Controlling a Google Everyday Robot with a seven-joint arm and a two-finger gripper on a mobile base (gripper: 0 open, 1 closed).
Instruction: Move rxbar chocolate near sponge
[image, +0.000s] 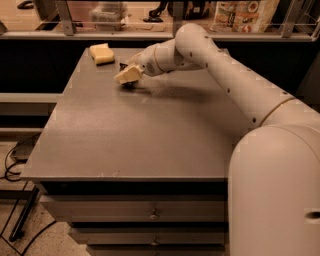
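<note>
Nearest, at the lower right, is the robot's rounded white body (280, 200). Beside it, the front of a grey cabinet shows shallow drawers (150, 216) with small knobs. Dark cables (12, 162) lie on the speckled floor at the left.

The cabinet's grey table top (125, 145) stretches away from the front edge. The white arm (230, 80) rises from the body and reaches across the top's right side toward the far left corner, throwing a soft shadow on the surface beneath it.

The gripper (129, 75) is at the end of the arm, low over the far left part of the top. Its pale fingers (131, 73) are closed narrow on the chocolate bar (128, 85). Only small dark slivers of the bar show around them, the lower one right at the table surface.

Just beyond the gripper, up and to the left, the sponge (102, 53) lies flat near the far left corner. It is a pale yellow block, near the bar but not touching it.

Behind the table runs a dark counter with a metal rail (150, 35). A printed snack bag (245, 15) stands at the far right.
</note>
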